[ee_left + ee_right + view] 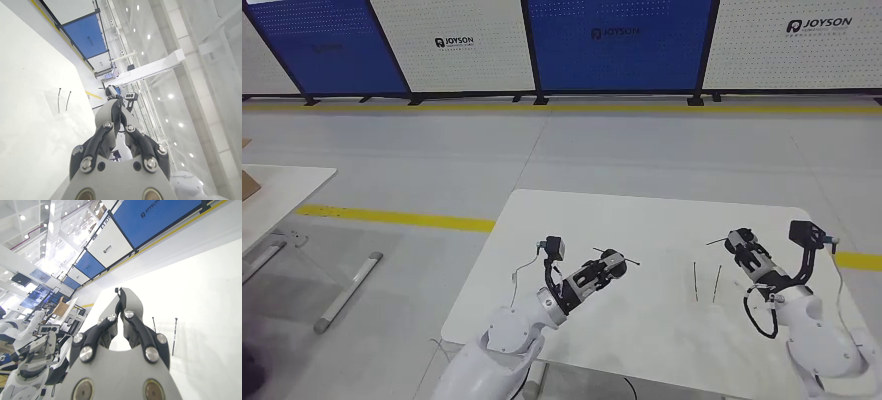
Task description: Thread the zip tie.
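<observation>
My left gripper (616, 262) hovers over the white table (642, 215), shut on a thin black zip tie (630, 261) that sticks out on both sides of its tip. In the left wrist view its fingers (113, 111) are pressed together. My right gripper (733, 240) is at the table's right side, shut on another black zip tie (715, 240). The tie's small square head (116, 290) pokes out at the fingertips of the right gripper (120, 295). The two grippers point toward each other with a wide gap between them.
Two spare black zip ties (694, 281) (717, 280) lie side by side on the table between the arms, also seen as two thin strips (59, 99) (68, 100). Blue and white panels (617, 45) stand far behind; another white table (282, 185) is at the left.
</observation>
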Robot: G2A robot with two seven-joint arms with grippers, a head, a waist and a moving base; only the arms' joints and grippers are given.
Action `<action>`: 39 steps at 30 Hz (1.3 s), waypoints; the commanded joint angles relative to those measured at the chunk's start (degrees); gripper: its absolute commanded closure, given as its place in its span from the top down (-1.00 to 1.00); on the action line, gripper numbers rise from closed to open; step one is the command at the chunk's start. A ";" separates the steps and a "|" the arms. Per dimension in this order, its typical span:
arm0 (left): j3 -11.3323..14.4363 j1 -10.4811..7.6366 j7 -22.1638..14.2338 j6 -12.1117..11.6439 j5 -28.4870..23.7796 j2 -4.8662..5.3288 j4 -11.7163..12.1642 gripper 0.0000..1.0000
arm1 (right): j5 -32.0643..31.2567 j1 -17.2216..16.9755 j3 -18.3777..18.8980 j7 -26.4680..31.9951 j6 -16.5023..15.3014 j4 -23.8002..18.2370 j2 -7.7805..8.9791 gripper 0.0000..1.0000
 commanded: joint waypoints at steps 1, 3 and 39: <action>0.00 0.00 0.00 0.00 0.00 0.00 0.00 -1.00 | 0.00 0.00 0.00 0.00 0.00 0.00 0.00 -1.00; 0.53 -0.34 2.02 0.07 2.71 -0.04 0.86 -1.00 | -0.02 -0.06 -0.02 -0.10 -0.05 0.03 -0.01 -1.00; 8.54 -5.57 24.68 -2.46 21.74 -2.06 10.95 -1.00 | -2.33 -0.42 -6.15 -1.97 -6.01 1.98 -1.79 -1.00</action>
